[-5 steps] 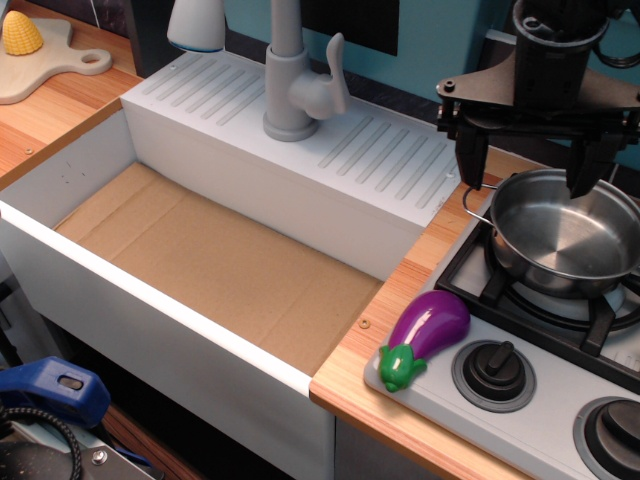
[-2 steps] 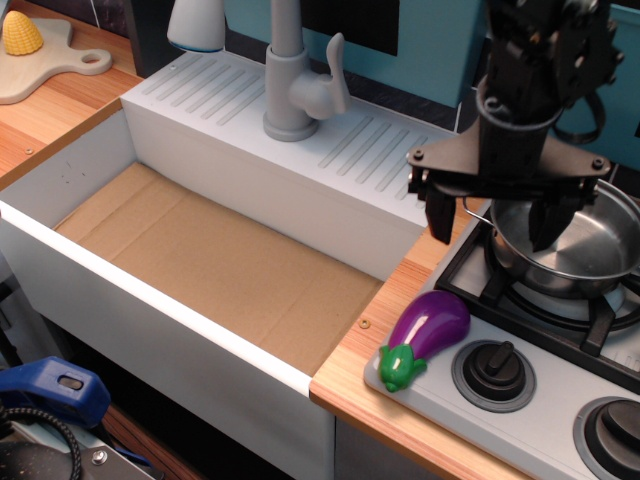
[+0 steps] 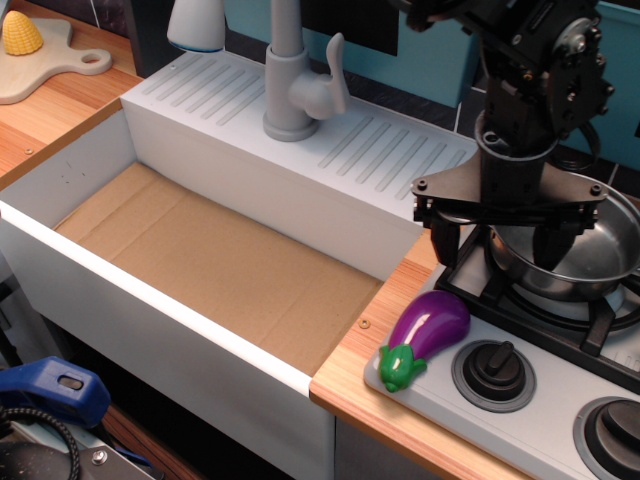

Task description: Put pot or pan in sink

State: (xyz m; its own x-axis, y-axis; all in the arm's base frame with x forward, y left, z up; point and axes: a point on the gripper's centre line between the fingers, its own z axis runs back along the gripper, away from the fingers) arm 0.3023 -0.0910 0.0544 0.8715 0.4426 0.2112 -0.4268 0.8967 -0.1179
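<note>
The shiny steel pot (image 3: 590, 255) sits on the black stove grate (image 3: 470, 270) at the right. My black gripper (image 3: 497, 243) is open and low over the pot's left rim. One finger (image 3: 441, 240) hangs outside the rim to the left, the other finger (image 3: 552, 245) reaches inside the pot. The pot's left side and handle are hidden behind the gripper. The white sink (image 3: 120, 270) with a brown cardboard bottom fills the left and middle, with the grey faucet (image 3: 295, 85) on its ribbed back ledge.
A purple eggplant toy (image 3: 425, 335) lies on the stove's front left corner. Two black knobs (image 3: 493, 372) sit on the stove front. A board with corn (image 3: 22, 35) lies at the far left. A blue object (image 3: 50, 390) shows at the bottom left.
My gripper has come down and leftwards from above the pot to straddle its left rim. The pot has not moved.
</note>
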